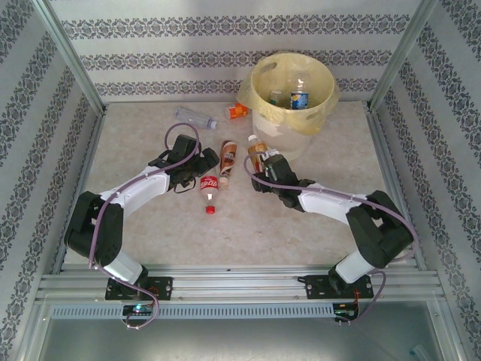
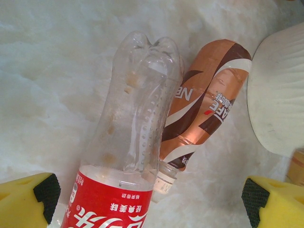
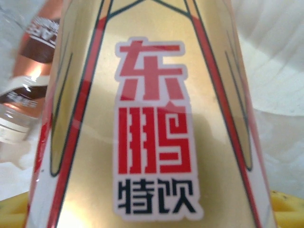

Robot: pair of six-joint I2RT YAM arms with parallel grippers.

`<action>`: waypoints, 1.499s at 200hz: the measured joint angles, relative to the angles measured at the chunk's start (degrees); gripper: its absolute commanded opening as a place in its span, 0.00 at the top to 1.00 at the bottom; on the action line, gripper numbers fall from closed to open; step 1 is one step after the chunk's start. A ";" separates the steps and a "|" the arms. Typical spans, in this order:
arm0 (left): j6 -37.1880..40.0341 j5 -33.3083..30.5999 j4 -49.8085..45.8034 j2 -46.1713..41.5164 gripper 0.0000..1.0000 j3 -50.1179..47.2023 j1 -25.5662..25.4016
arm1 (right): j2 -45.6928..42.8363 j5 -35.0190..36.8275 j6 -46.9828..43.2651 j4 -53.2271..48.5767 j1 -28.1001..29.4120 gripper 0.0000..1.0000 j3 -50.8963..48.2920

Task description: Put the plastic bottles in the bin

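Top external: the bin [image 1: 259,81] stands at the back of the table, a blue-labelled bottle [image 1: 300,98] inside. The left gripper [image 1: 204,169] hovers above the red-labelled bottle [image 1: 210,186]. The right gripper [image 1: 264,162] clamps the gold-labelled bottle [image 1: 256,147] near the bin.

Left wrist: jaws wide, red-labelled bottle lying below the pads [image 2: 33,197], brown-labelled bottle [image 2: 204,104] alongside.

Right wrist: pads pressed against the gold-labelled bottle.

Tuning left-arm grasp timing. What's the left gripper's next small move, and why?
Probably hold the left gripper open above the red-labelled bottle; it must be lowered before closing. Its fingers stand open above that bottle, which lies on the table. The brown-labelled bottle lies against it, so it may get nudged.
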 measured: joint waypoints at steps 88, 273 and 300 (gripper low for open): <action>3.82 0.24 2.78 -2.03 0.00 -0.55 0.00 | -12.74 -9.90 -2.21 -0.59 0.35 0.49 4.39; 14.62 11.72 19.58 -9.35 0.00 -5.57 -1.55 | 1.95 -16.70 -3.69 -26.88 -24.02 0.41 49.99; 14.75 11.50 19.56 -9.35 0.00 -5.57 -1.55 | 5.31 -14.60 -4.96 -30.58 -26.10 0.35 52.41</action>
